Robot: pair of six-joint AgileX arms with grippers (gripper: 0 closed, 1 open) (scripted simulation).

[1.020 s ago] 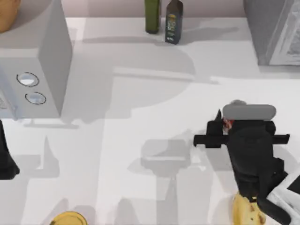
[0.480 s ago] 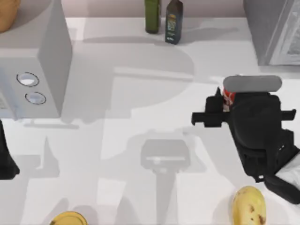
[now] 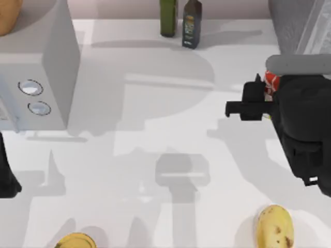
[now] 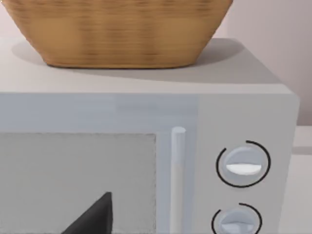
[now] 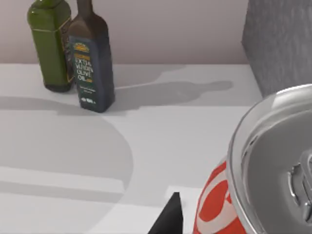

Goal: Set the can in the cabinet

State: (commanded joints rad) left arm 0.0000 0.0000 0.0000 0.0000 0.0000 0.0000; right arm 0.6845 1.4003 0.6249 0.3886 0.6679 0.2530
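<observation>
the dark bottle (image 5: 90,63) bears a label reading "extra virgin olive oil" under a small gold emblem. the can (image 5: 253,180) shows white marks on red at its 9 o'clock side, unreadable.

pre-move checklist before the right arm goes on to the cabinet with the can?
1. Can in right gripper: ok, carried above the table.
2. Grip firmness: cannot tell, fingers mostly hidden.
3. Cabinet position: ok, at the far right corner, just beyond the can.
4. Cabinet opening free: cannot tell.
5. Bottles out of the path: ok, well to the left at the back edge.
6. Left gripper parked: ok, at the table's left edge by the microwave.
</observation>
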